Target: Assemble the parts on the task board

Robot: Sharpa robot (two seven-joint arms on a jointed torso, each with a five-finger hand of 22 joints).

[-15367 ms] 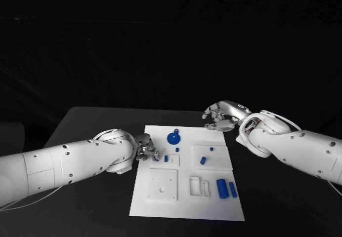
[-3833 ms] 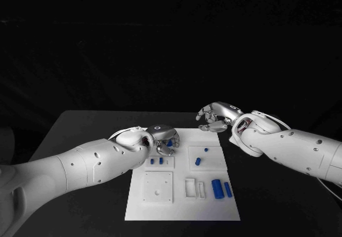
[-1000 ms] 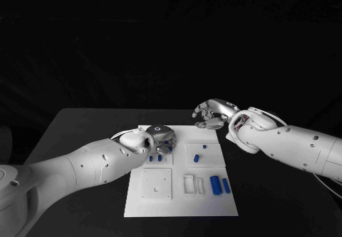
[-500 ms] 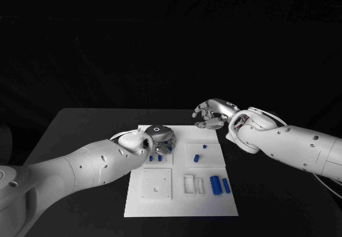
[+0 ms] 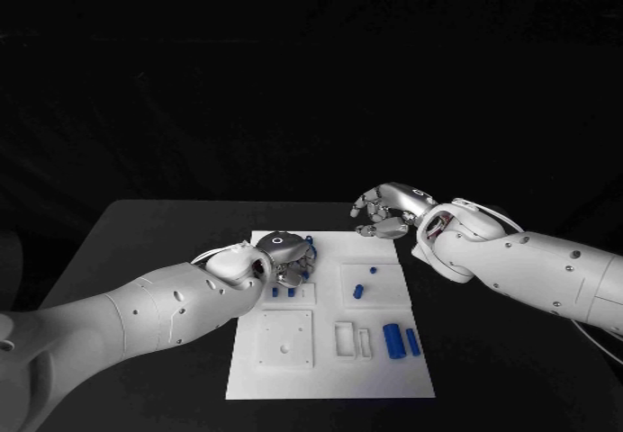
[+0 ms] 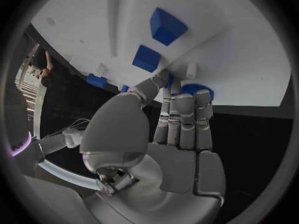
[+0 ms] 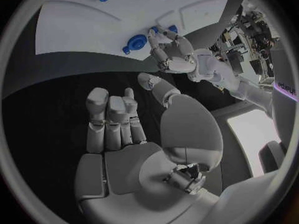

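Left hand [image 5: 288, 255] sits over the far-left part of the task board [image 5: 331, 378], fingers bent down around a small blue peg beside the round blue part [image 6: 198, 90]. From the left wrist view the fingertips [image 6: 185, 102] lie on or against that peg near the board's far edge, but whether they actually pinch it or merely rest on it I cannot tell.

Taking the board as a clock face seen from the head camera: nearest, at about 5 o'clock, two blue cylinders [image 5: 401, 342] lie side by side. Beside them, near 6, is a white slotted holder [image 5: 353, 340], and at 7 a square white plate [image 5: 285, 338]. Toward the centre-left, two small blue blocks [image 5: 284, 292] stand just beside the left hand. At 2 o'clock lie a short blue peg [image 5: 358, 291] and, farther off, a smaller blue stud [image 5: 373, 268].

Farthest, past the board's 1 o'clock corner, the right hand [image 5: 385, 211] hovers over the dark table [image 5: 156, 234], fingers loosely curled and holding nothing, well apart from every part.

Risks, as I judge them: the disc lies close to the far edge, so a sliding contact could push it off onto the table. The bent fingers also hang near the two blocks and could knock them.
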